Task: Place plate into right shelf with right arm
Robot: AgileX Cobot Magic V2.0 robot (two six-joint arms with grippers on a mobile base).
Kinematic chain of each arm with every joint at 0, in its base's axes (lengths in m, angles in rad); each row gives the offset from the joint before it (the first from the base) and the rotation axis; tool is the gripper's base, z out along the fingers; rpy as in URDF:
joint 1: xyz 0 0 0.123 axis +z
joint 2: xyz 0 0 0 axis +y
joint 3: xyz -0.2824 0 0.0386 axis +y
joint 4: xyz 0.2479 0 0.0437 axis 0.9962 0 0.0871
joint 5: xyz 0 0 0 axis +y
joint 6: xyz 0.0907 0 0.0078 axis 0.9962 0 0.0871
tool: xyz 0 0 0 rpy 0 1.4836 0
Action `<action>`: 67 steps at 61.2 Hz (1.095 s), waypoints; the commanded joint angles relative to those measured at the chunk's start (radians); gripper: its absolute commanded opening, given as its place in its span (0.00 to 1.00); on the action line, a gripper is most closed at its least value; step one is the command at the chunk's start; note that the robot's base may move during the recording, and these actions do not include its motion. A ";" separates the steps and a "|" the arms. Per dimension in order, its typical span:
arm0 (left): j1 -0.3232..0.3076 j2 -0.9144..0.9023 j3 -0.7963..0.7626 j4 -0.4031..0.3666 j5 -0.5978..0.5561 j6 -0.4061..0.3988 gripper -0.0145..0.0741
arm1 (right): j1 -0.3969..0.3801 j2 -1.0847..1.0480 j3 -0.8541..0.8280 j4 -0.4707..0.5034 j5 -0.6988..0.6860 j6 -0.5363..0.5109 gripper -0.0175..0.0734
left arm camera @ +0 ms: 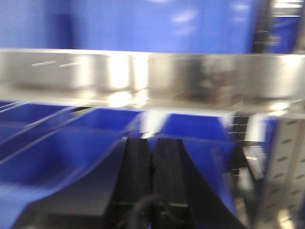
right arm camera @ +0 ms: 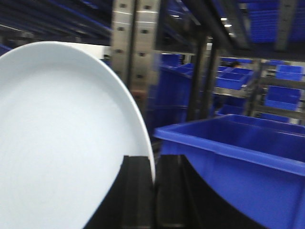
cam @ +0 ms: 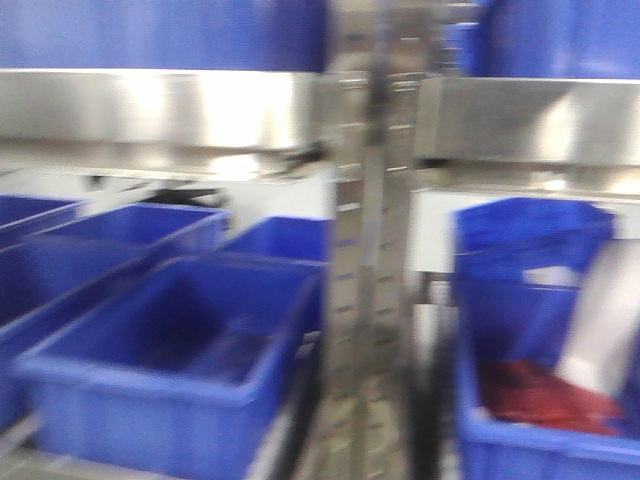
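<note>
A stainless-steel rack fills the background. The right shelf shows a broad shiny ledge beside perforated uprights, with blue plastic bins in rows beneath it. The front view is badly blurred. In the bin at its lower right lies a red item, too smeared to name, and a pale white shape leans over that bin's right side.

In the right wrist view the plate stands tilted on edge and fills the left half. Its rim runs down into the narrow gap between the two black fingers of the right claw, which is clamped on that rim. The plate's body lies left of and above the claw. A near blue bin sits just right of the claw.

The left claw has its fingers pressed together on nothing, below a steel ledge.
</note>
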 commanded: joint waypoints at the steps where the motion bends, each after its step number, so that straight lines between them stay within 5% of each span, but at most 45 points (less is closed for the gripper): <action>1: -0.007 -0.009 -0.015 -0.002 -0.088 -0.002 0.11 | -0.004 0.016 -0.029 -0.020 -0.088 -0.006 0.25; 67: -0.007 -0.007 -0.015 -0.002 -0.088 -0.002 0.11 | -0.004 0.016 -0.029 -0.020 -0.088 -0.006 0.25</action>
